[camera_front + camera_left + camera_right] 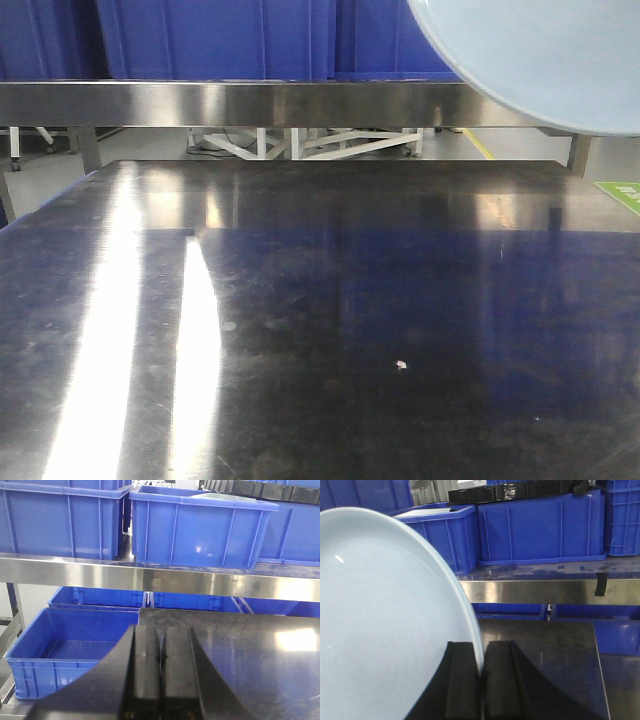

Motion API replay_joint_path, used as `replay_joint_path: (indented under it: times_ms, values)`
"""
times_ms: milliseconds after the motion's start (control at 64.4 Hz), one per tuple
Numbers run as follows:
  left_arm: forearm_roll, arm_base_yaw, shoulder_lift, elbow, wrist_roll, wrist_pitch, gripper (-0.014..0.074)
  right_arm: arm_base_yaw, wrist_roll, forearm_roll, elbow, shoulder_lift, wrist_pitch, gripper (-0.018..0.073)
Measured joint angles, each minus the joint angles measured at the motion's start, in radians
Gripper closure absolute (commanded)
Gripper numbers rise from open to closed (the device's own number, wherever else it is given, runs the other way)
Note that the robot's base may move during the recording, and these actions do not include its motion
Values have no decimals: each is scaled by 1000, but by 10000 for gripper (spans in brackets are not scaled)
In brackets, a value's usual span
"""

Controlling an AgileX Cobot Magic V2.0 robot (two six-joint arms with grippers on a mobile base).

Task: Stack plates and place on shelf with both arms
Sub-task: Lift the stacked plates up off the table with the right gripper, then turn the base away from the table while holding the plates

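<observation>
1. Right wrist view: my right gripper point(481, 680) is pinching the rim of a pale bluish plate point(385, 630) between its two black fingers. The plate is standing tilted on edge and filling the left of the picture. No second one is lying against it.
2. Left wrist view: my left gripper point(161, 675) is gripping nothing, and its fingers are close together with a narrow gap.
3. Beyond both grippers, the dark steel tabletop point(250, 655) is reflecting the lights.
4. Front view: the plate point(540, 60) is hanging at the upper right, above the tabletop and overlapping the front beam of the shelf point(230, 103).
5. Farthest back, blue crates point(200, 527) are sitting on the shelf, with more below it.
</observation>
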Motion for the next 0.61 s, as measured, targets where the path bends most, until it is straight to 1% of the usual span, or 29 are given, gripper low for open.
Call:
replay_joint_path:
  times_ms: [606]
  values:
    - [0,0,0,0,0,0,514,-1,0,0,0,0,1,507]
